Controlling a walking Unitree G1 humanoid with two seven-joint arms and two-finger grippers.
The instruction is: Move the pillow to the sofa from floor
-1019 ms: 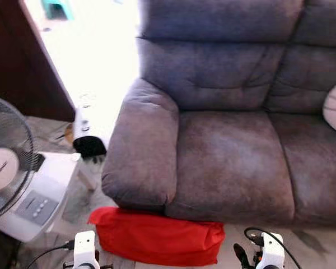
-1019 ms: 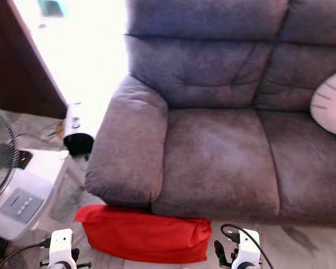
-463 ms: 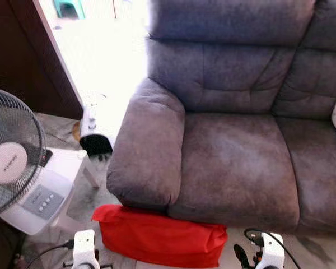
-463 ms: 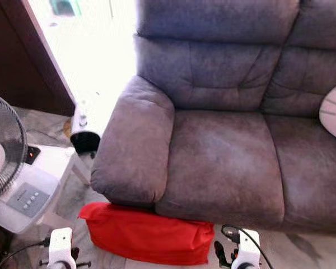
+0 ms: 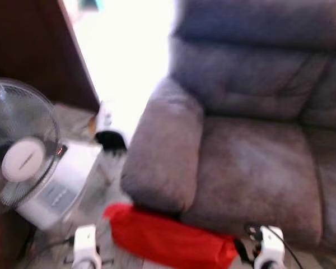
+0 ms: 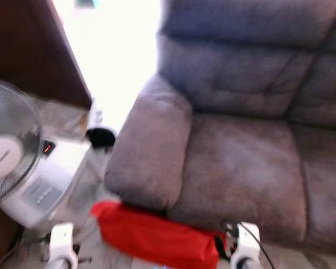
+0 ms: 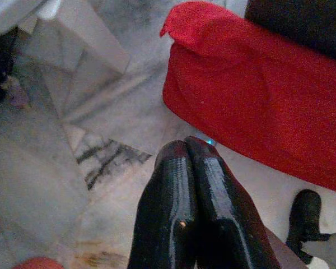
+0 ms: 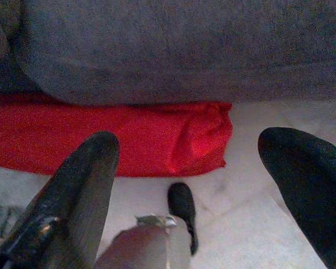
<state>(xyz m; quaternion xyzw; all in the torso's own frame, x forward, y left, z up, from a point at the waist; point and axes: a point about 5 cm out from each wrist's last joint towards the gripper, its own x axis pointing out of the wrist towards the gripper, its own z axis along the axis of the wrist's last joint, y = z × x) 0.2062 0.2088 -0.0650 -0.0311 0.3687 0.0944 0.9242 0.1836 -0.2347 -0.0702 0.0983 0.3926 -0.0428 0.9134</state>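
A red pillow [image 5: 168, 241] lies on the floor against the front of the grey sofa [image 5: 252, 157], below its left armrest. The eye views are blurred. My left gripper [image 7: 186, 147] is shut, its fingers pressed together well above the floor, short of the pillow [image 7: 257, 101]. My right gripper [image 8: 196, 151] is open, its fingers spread wide above the floor near the pillow's [image 8: 101, 137] right end, not touching it. Both wrists [image 5: 85, 246] [image 5: 269, 249] show at the bottom edge of the eye views.
A standing fan [image 5: 22, 151] on a white stool [image 5: 56, 190] stands left of the sofa. A dark wooden door [image 5: 33, 50] and a bright doorway [image 5: 123, 50] are behind. A small white and black object [image 5: 109, 131] sits by the armrest. The floor [image 7: 56, 168] is marble tile.
The camera has swung left and the picture has blurred; the sofa and pillow shifted right in view, and the white cushion at the sofa's right has left the frame.
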